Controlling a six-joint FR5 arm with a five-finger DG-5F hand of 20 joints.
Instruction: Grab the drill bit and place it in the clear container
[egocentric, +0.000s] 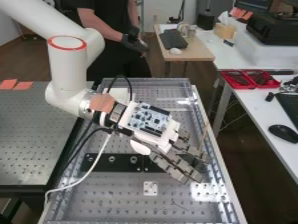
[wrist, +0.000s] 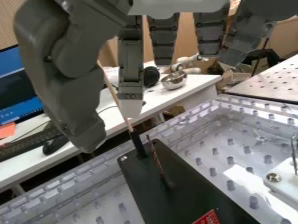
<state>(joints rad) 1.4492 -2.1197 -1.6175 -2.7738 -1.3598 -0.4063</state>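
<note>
Apparently readied for a sideways grasp, the white arm (egocentric: 66, 65) slants in at left; next, a black plate (egocentric: 100, 166); then the hand (egocentric: 169, 166), open and empty, thumb parted from straight fingers. Near a wooden stick (wrist: 112, 89), the likely drill bit (wrist: 157, 157) stands on the plate, perhaps upright for easy pinching.

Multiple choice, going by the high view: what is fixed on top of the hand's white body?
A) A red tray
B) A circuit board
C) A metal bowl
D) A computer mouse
B: the high view shows a blue circuit board with black connector strips along its edges, lying flat on the white body of the hand.
</note>
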